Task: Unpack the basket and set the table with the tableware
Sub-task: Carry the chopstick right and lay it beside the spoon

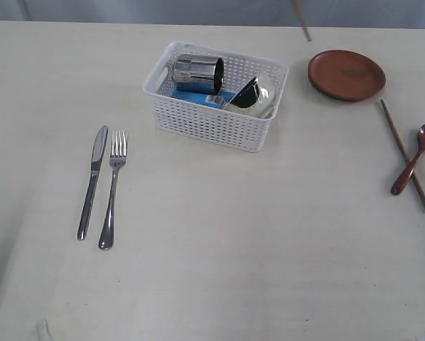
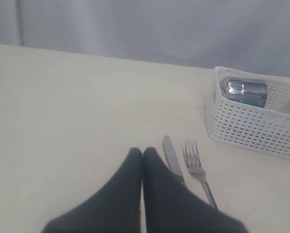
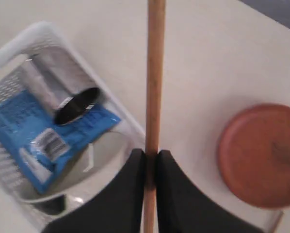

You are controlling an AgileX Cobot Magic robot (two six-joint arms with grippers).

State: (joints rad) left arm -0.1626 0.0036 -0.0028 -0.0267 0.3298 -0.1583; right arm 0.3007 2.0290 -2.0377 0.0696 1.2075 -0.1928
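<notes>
**Chopstick held aloft by the basket**

The right gripper pinches one chopstick in the air between the basket, at the back of the table with the cup inside, and the plate. The left gripper is closed and empty, well short of the knife.

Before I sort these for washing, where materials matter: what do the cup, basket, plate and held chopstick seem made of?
Cup: polished steel, with mirror-like reflections.
Basket: white plastic, matte, with a moulded lattice of holes.
Plate: likely wood, reddish-brown with a satin sheen; the grain is too faint to confirm.
Chopstick: wood or bamboo, light brown, dull surface.
</notes>
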